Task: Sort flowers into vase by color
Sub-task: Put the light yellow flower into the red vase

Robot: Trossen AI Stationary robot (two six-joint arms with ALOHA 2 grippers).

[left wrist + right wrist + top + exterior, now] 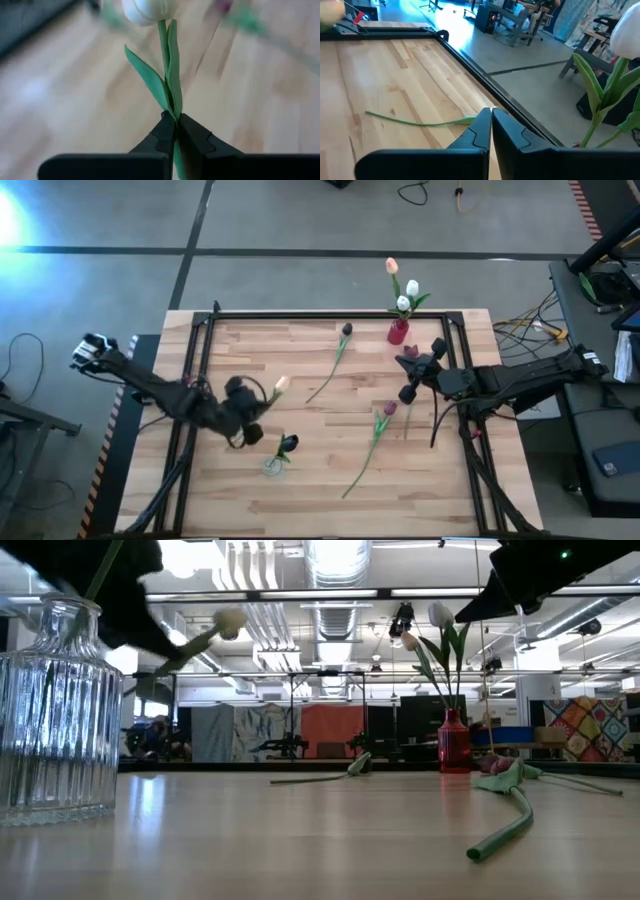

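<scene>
The flowers are partly sorted, as far as I can judge: the red vase (398,332) at the worktop's (320,380) far edge holds three pale tulips (404,290), and the clear glass vase (273,464), well apart from the red one toward the near edge, has one dark tulip (288,444) in it. Another white tulip (146,9) is in the air just beside the glass vase, its stem pinched between the fingers of the left gripper (176,131); it probably belongs across in the red vase. Three flowers lie loose between the vases: a purplish one and a dark one (345,331) near the red vase and another purplish one (386,412) farther out. The right gripper (490,125) hangs close by the red vase, fingers pressed together on nothing. From table height the glass vase's contents are cut off, and the loose heads' exact shades are hard to make out.
</scene>
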